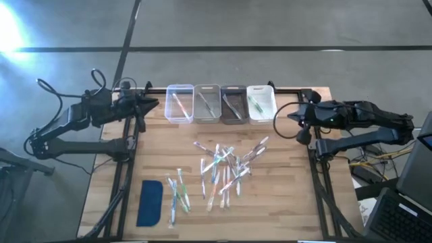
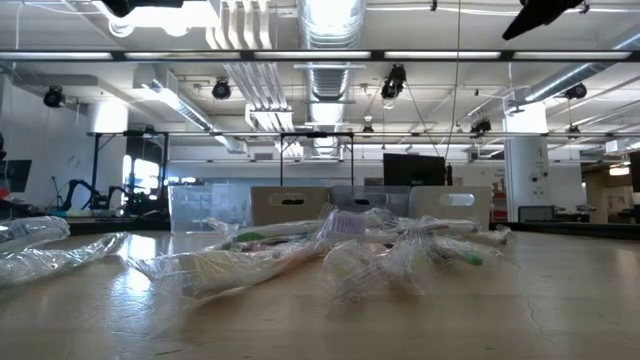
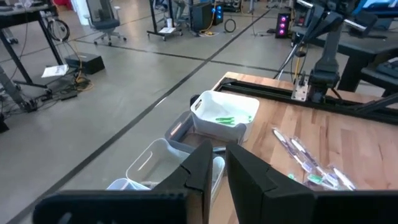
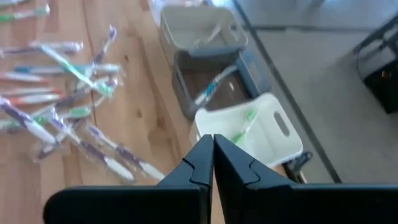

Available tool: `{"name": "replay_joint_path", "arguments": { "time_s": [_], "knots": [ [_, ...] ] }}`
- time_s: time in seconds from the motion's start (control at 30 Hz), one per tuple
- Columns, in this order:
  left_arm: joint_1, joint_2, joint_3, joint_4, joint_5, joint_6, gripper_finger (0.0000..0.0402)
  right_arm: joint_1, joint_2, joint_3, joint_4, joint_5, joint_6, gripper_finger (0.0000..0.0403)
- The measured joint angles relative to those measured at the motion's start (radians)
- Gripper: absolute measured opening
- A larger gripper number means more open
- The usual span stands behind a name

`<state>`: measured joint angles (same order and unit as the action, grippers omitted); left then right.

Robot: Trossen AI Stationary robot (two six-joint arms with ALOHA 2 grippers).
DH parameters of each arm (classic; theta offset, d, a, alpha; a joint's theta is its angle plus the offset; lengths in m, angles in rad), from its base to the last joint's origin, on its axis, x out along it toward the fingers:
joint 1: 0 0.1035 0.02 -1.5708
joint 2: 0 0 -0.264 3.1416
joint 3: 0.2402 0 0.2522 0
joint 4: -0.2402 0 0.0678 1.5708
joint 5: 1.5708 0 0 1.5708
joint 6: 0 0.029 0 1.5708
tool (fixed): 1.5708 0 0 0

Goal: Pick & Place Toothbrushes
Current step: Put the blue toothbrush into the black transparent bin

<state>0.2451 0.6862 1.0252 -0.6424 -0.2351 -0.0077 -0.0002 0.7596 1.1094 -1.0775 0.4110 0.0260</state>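
Note:
Several wrapped toothbrushes (image 1: pixel 226 169) lie in a loose pile on the middle of the wooden table (image 1: pixel 290 202); they also show in the low view (image 2: pixel 330 250). A few more toothbrushes (image 1: pixel 177 194) lie toward the near left. My left gripper (image 1: pixel 154 104) hovers in the air by the table's far left, beside the clear bin (image 1: pixel 179 102). Its fingers (image 3: pixel 205 163) stand a little apart with nothing between them. My right gripper (image 1: pixel 291 116) hovers by the white bin (image 1: pixel 260 102), shut and empty, its fingertips (image 4: pixel 205 149) meeting to the right of that bin (image 4: pixel 261 127).
Four small bins stand in a row along the far edge: clear, beige (image 1: pixel 207 102), dark (image 1: pixel 233 102) and white, each with a toothbrush or two lying inside. A flat dark-blue pad (image 1: pixel 150 202) lies at the near left. Bare wood shows at the near right.

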Motion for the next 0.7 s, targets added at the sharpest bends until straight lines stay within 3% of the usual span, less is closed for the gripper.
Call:
{"name": "replay_joint_path", "arguments": {
  "time_s": [0.17,0.4,0.7],
  "knots": [
    [0.000,0.020,0.012,0.008,0.007,0.004,0.0099,-0.001,-0.084,-0.116,0.106,0.020,-0.018,0.0008],
    [0.000,0.064,0.049,0.006,0.037,0.003,0.0157,-0.003,-0.138,-0.198,0.123,0.124,0.018,0.0008],
    [-0.006,0.109,0.158,-0.101,0.096,-0.022,0.0164,-0.003,-0.157,-0.240,0.124,0.141,-0.003,0.0009]
  ]
}}
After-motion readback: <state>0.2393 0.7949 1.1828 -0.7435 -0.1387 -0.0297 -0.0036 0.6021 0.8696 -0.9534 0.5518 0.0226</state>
